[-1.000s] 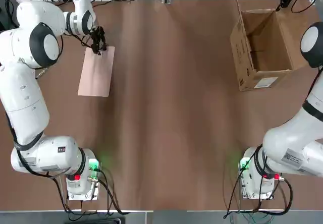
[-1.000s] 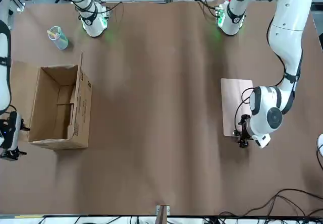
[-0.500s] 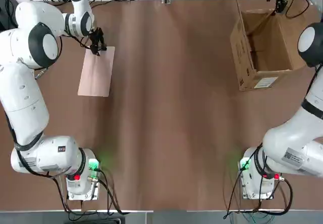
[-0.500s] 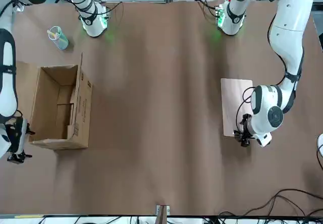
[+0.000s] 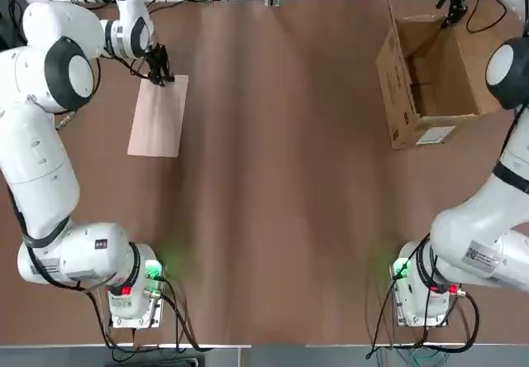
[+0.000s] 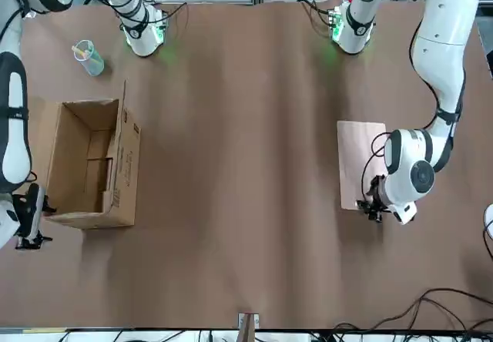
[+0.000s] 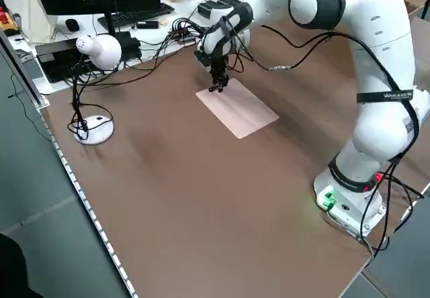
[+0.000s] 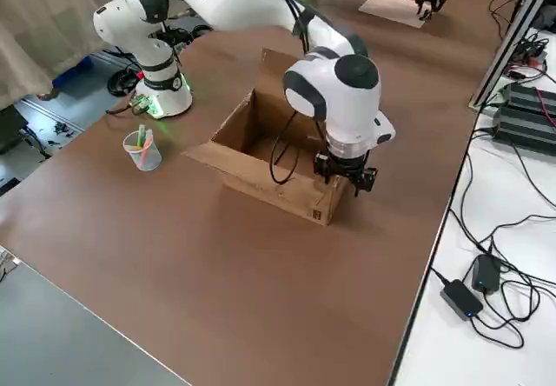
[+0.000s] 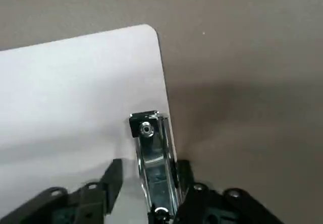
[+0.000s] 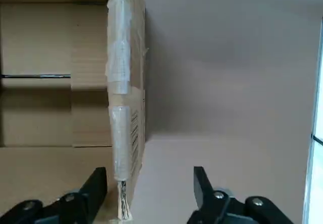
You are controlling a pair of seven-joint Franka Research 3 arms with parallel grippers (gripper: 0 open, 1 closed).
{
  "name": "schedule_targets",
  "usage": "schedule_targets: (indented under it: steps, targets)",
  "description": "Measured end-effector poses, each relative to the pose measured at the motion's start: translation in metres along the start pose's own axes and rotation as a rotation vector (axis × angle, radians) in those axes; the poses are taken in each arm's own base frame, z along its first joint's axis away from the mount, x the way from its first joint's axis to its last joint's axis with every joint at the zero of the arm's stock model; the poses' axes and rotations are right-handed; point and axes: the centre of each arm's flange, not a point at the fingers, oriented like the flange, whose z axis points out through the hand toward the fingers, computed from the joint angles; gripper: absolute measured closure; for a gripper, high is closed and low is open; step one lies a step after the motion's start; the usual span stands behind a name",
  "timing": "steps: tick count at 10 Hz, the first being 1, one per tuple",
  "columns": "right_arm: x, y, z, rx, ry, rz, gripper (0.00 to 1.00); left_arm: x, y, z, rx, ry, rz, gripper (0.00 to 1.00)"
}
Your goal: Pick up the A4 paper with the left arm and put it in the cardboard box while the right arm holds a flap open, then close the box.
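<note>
Straddles dark metal clip (image 9: pixel 156 148) on pale pink rectangular sheet (image 5: pixel 155 127) with open black left gripper (image 9: pixel 151 162), keeps dark right gripper (image 10: pixel 150 170) open by brown cardboard box's (image 5: pixel 395 107) edge

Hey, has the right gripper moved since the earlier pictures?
Yes. In the front view the right gripper has shifted toward the cardboard box, which sits where it did, its fingers now nearer the box's side.
</note>
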Motion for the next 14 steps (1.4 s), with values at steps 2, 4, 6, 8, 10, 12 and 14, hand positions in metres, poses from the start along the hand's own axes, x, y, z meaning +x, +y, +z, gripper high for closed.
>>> schedule_targets:
  steps: [2, 4, 6, 8, 10, 12, 14]
  targets:
    - [-0.0001, 0.0002, -0.0006, -0.001, 0.000, 0.021, 0.41, 0.0011, 0.0004, -0.0016, -0.005, 0.001, -0.002, 0.58]
    - [-0.0002, 0.0004, -0.0012, -0.003, -0.001, 0.052, 0.50, 0.0015, 0.0005, -0.0021, -0.006, 0.001, -0.002, 0.63]
    - [-0.0005, 0.0003, -0.0013, -0.003, -0.002, 0.058, 0.62, 0.0015, 0.0005, -0.0022, -0.006, 0.001, -0.002, 0.63]
    - [-0.0006, 0.0003, -0.0013, -0.002, -0.002, 0.059, 0.81, 0.0020, 0.0005, -0.0033, -0.007, 0.002, -0.006, 0.69]
    - [-0.0006, 0.0003, -0.0013, -0.003, -0.002, 0.059, 0.92, 0.0018, 0.0006, -0.0034, -0.007, 0.002, -0.008, 0.69]
    - [-0.0007, 0.0003, -0.0013, -0.003, -0.002, 0.063, 0.95, 0.0017, 0.0006, -0.0034, -0.007, 0.002, -0.009, 0.70]
    - [-0.0004, -0.0001, -0.0010, 0.001, -0.001, 0.103, 0.95, 0.0017, 0.0006, -0.0034, -0.007, 0.002, -0.009, 0.70]
